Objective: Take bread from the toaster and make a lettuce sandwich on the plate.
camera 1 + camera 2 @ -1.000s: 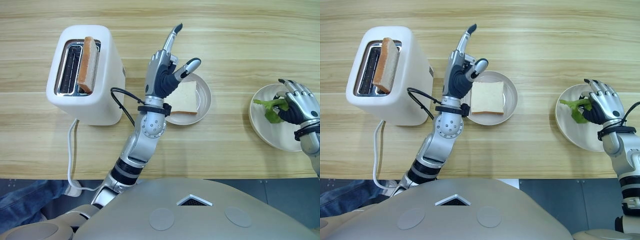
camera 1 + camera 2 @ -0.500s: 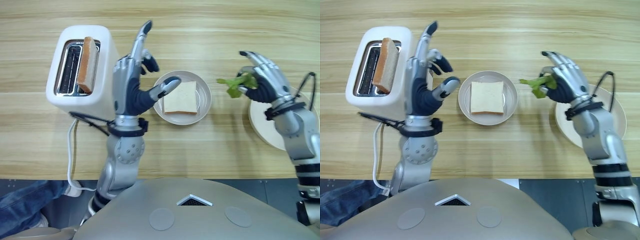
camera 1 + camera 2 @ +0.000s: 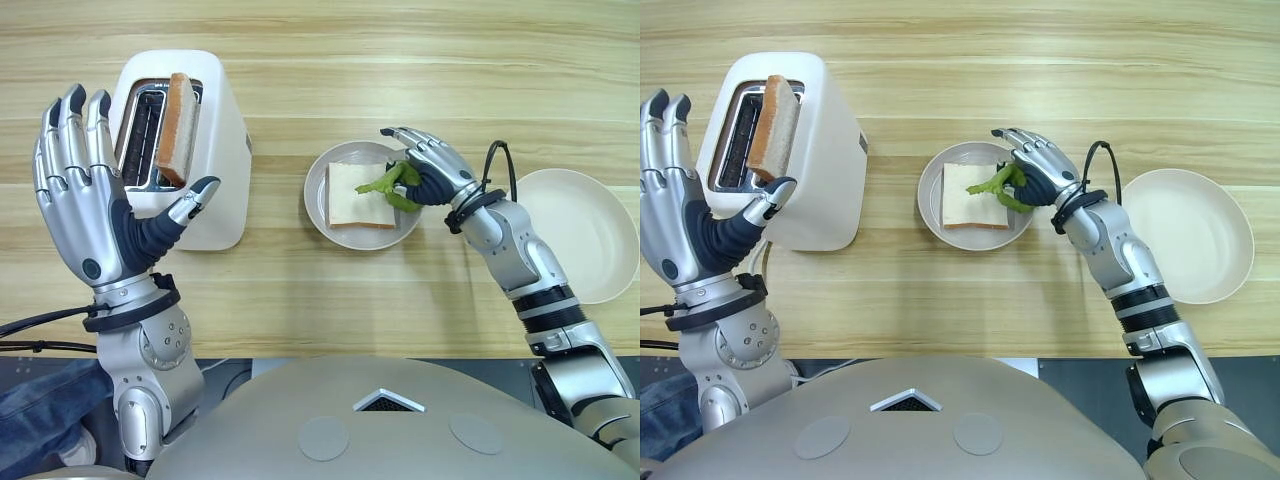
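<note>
bread slices [image 3: 178,115] [image 3: 345,202]: 2 | plates [image 3: 314,195] [image 3: 590,235]: 2 | lettuce [image 3: 380,183]: 1, pinched by right hand [image 3: 436,170] fingers | left hand [image 3: 90,210] fingers spread, empty

The left hand [image 3: 95,200], at the left of the frame, has silver metallic finger segments, dark fingertips and a black thumb base. A black band [image 3: 130,310] rings its wrist, and a black cable [image 3: 45,321] runs to the left edge. The silver forearm below bears a round joint cap [image 3: 158,345]. The right hand [image 3: 430,172], right of centre, is built alike, with a black cable loop [image 3: 498,144] at its wrist.
</note>
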`<state>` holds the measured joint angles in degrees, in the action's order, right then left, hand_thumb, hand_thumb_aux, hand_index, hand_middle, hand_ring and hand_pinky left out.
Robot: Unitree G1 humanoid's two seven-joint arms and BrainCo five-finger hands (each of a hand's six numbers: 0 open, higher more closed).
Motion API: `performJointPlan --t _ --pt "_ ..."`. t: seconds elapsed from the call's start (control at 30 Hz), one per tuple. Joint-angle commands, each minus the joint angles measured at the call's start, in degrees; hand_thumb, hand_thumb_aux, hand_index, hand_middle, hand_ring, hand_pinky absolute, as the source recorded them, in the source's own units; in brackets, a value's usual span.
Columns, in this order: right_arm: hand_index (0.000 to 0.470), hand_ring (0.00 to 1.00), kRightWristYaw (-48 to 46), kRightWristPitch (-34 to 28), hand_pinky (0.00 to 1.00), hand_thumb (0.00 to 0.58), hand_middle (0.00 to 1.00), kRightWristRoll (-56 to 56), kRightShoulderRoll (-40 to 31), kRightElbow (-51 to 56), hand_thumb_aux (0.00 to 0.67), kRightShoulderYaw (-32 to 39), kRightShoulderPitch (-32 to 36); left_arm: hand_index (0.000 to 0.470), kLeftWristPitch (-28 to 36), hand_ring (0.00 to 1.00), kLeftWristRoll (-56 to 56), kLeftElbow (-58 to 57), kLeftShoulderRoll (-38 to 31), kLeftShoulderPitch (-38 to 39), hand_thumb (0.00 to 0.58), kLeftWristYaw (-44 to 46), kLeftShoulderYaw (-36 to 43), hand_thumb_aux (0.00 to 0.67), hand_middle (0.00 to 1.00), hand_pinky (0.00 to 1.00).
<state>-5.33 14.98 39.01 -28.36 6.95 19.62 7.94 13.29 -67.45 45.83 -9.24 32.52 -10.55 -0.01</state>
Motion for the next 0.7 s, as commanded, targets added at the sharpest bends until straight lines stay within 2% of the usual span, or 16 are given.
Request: performJointPlan --t 0.03,0.17,0.23,0.27,0.3,0.33,0.37,0.4,0.43,0.47,0.7 --pt "0.470 0.00 1.1 -0.2 0.00 0.580 0.00 0.7 2.3 1.2 0.670 1.3 1.6 0.000 0.2 0.00 1.4 -6.8 -0.7 -2.9 0.000 1.0 -1.9 0.000 0.00 0.00" --pt "0.470 0.00 1.8 0.1 0.00 0.580 0.00 1.3 4.2 2.3 0.670 2.9 2.2 0.002 0.4 0.00 2.6 -11.1 -1.0 -6.3 0.005 1.0 -3.5 0.003 0.00 0.00" --pt "0.470 0.00 2.2 0.4 0.00 0.580 0.00 1.5 4.8 3.1 0.670 3.6 2.4 0.077 0.5 0.00 2.9 -11.5 -0.8 -7.4 0.175 0.6 -3.9 0.110 0.00 0.00" --pt "0.470 0.00 2.3 0.6 0.00 0.580 0.00 1.7 4.9 3.4 0.670 4.0 2.4 0.107 0.5 0.00 3.3 -11.4 -0.5 -7.9 0.234 0.2 -4.1 0.152 0.00 0.00" --pt "0.470 0.00 2.3 0.8 0.00 0.580 0.00 1.8 5.0 3.7 0.670 4.5 2.2 0.251 0.4 0.00 3.5 -11.2 -0.2 -8.4 0.454 -0.3 -4.3 0.357 0.00 0.00" --pt "0.470 0.00 2.1 1.0 0.00 0.580 0.00 2.0 5.0 3.7 0.670 4.9 2.0 0.326 0.4 0.00 3.7 -10.9 0.0 -8.9 0.526 -0.7 -4.4 0.465 0.00 0.00" --pt "0.441 0.00 1.9 1.1 0.00 0.578 0.00 1.8 5.0 3.6 0.628 5.1 1.7 0.470 0.1 0.00 4.1 -10.9 0.1 -9.2 0.580 -0.9 -4.2 0.670 0.00 0.00" --pt "0.387 0.00 1.7 1.1 0.00 0.562 0.00 1.8 5.0 3.3 0.552 5.2 1.5 0.470 -0.2 0.00 4.4 -11.0 0.2 -9.5 0.580 -1.1 -4.0 0.670 0.00 0.00" --pt "0.254 0.00 1.7 1.1 0.00 0.458 0.00 2.0 4.8 2.9 0.363 5.2 1.3 0.470 -0.5 0.00 4.7 -11.1 0.4 -9.6 0.580 -1.2 -3.8 0.670 0.00 0.00" --pt "0.000 0.00 1.6 1.1 0.00 0.000 0.00 2.1 4.6 2.4 0.000 5.2 1.3 0.470 -0.8 0.00 4.9 -11.0 0.6 -9.7 0.580 -1.5 -3.4 0.670 0.00 0.00" --pt "0.000 0.00 1.8 0.2 0.00 0.000 0.00 2.9 1.8 0.2 0.000 2.7 1.7 0.470 -3.9 0.00 6.7 -9.7 1.7 -10.4 0.580 -4.1 -2.4 0.670 0.00 0.00"
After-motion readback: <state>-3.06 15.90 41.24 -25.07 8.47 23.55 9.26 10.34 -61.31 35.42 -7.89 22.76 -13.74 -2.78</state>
